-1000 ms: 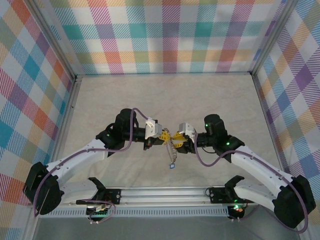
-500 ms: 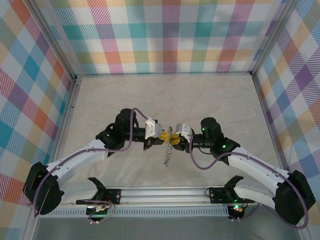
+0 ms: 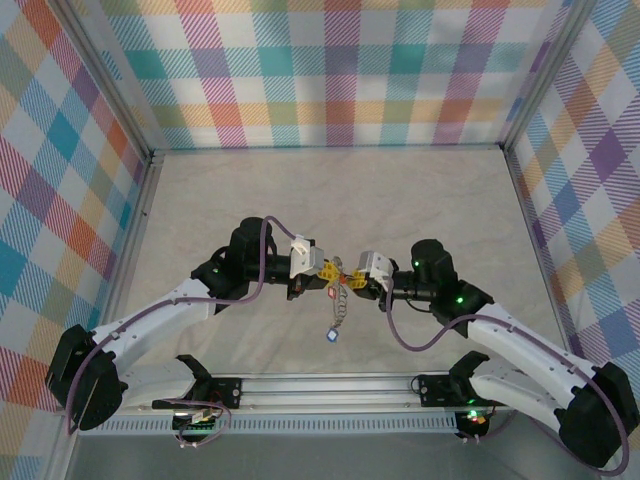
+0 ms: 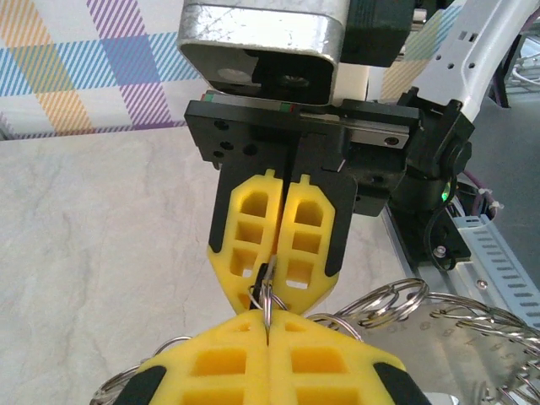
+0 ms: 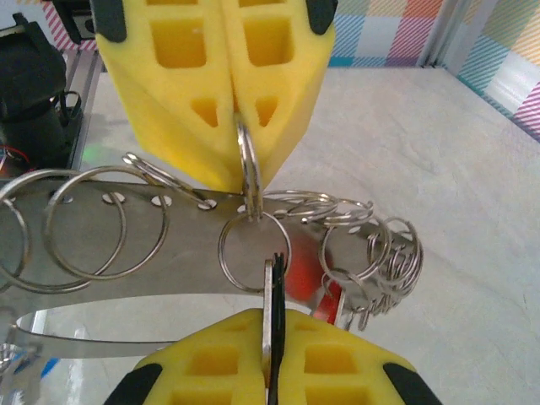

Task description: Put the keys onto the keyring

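Left claw (image 3: 329, 273) grips the keyring (image 5: 245, 169) mid-frame over the bench (image 3: 330, 200), right claw (image 3: 351, 281) nips a metal sliver (image 5: 272, 291) touching it; red key (image 5: 299, 272) hangs just beside, so threading looks unfinished.

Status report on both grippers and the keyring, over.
Left gripper shut on silvery metal keyring. Right gripper shut on thin metal piece at its ring; key or ring, cannot tell. Red plastic-headed key close behind, blurred. Flat metal band lined with rings dangles below.

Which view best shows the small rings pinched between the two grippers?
Right wrist: the small rings sit sharp between the left gripper above and the right gripper below, one face-on. Left wrist catches them edge-on, a thin sliver. Top external renders them as a tiny glint above the dangling metal band.
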Controlling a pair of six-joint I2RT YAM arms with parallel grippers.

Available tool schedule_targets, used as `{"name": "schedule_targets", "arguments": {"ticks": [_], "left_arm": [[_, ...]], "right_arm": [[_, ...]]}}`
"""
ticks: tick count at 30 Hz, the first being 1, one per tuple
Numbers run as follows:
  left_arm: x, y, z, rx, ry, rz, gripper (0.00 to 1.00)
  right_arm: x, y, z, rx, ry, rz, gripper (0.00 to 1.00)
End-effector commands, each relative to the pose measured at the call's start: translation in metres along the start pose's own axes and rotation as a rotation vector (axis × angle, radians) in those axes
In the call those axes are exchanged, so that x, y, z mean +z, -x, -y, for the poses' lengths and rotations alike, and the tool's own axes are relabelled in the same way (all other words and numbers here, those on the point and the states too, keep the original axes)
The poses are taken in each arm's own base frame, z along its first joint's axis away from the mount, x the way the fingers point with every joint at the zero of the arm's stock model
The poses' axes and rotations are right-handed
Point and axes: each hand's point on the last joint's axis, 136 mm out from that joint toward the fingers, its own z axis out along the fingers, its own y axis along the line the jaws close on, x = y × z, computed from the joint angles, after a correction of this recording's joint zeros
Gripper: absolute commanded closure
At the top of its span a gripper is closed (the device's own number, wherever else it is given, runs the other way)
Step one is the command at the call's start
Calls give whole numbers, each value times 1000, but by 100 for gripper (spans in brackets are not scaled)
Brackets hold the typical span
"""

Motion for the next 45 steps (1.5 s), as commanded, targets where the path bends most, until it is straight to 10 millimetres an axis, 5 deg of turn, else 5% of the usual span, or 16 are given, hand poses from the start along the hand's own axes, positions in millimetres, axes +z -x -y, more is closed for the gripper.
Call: {"name": "schedule_targets", "arguments": {"ticks": [1, 18, 24, 30, 35, 45], "left_arm": [[-6, 7, 1, 37, 12, 22, 100], [-3, -5, 2, -3, 10, 5, 100], [2, -6, -3, -32, 4, 28, 100], [5, -12, -13, -83, 28, 22, 67], [3, -14, -16, -100, 37, 37, 61], [-21, -28, -37, -133, 264, 20, 54]], "right_arm": [[-5, 14, -4, -42, 30, -9, 100], [-11, 40, 11, -155, 90, -179, 100], [-14, 31, 16, -281, 102, -307, 100], [-15, 33, 30, -452, 69, -372, 100], [-14, 37, 49, -651, 2, -408, 100], [-16, 3, 93, -1242, -98, -632, 100]]}}
